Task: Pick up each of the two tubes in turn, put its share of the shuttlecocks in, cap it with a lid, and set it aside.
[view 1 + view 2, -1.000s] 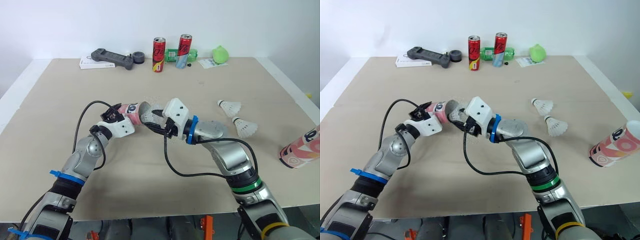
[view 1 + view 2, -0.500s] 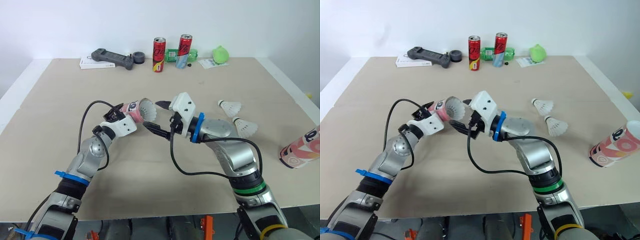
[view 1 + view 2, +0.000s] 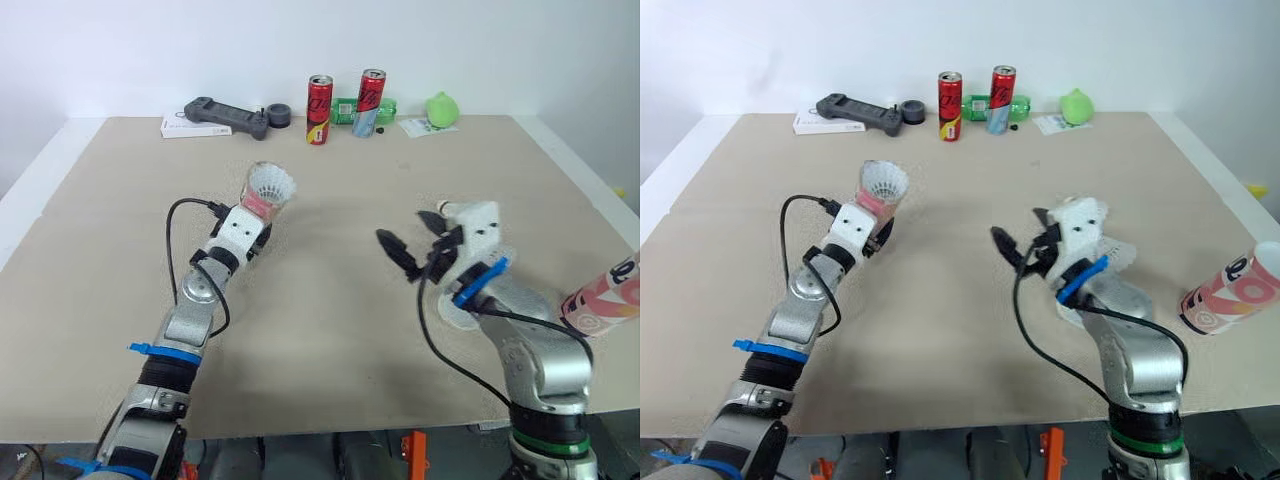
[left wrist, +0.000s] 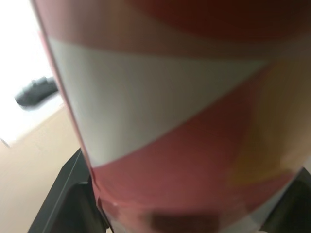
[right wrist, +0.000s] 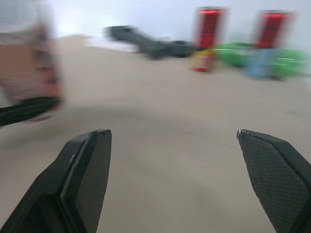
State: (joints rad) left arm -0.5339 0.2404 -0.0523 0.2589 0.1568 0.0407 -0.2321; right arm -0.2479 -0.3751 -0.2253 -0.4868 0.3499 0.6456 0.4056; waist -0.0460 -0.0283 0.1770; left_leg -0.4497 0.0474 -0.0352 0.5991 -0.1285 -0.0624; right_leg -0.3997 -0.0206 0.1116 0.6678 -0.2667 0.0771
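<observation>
L gripper [image 3: 256, 212] clamps the tube [image 3: 264, 198]; it seems light and crushable, so I hold mid-body, softly. R gripper [image 3: 412, 240], right of the tube, is apart, empty.

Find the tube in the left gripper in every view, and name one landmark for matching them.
Left eye view: tube, roughly upright, left of centre.
Right eye view: tube, again left of centre.
Left wrist view: tube, up close, spanning most of the picture.
Right wrist view: tube, blurred, at the picture's edge.
Landmark: controller at the table's far edge, also in the right wrist view.
</observation>
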